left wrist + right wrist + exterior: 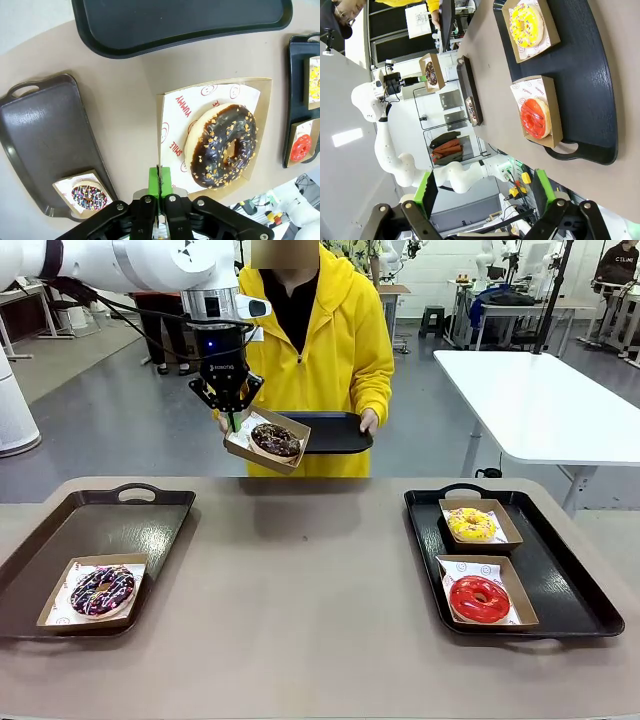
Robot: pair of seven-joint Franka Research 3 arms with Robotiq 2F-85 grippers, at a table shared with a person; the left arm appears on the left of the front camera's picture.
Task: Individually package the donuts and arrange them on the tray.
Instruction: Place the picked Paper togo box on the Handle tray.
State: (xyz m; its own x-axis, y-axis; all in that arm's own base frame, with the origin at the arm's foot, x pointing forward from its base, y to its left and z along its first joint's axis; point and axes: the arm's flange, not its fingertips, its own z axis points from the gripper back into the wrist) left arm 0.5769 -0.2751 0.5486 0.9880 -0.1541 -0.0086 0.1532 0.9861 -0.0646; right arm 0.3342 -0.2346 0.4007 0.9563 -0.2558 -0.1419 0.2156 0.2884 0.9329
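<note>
My left gripper (232, 420) is shut on the edge of a paper-lined cardboard box (240, 443) and holds it in the air beyond the table's far edge. In the box lies a chocolate brown donut (276, 440) with pale crumbs; the left wrist view shows the green pads (160, 181) pinching the box rim beside that donut (225, 146). The drizzled dark donut (102, 590) sits boxed on the left tray (120, 525). Boxed yellow (471, 524) and red (479, 599) donuts lie on the right tray (570, 585). My right gripper (485, 192) is open, off to the side of that tray.
A person in a yellow hoodie stands at the far side, holding a third black tray (335, 432) just right of the raised box, one hand (369, 421) on its rim. A white table (540, 400) stands at the back right. Bare tabletop (300, 580) lies between the two trays.
</note>
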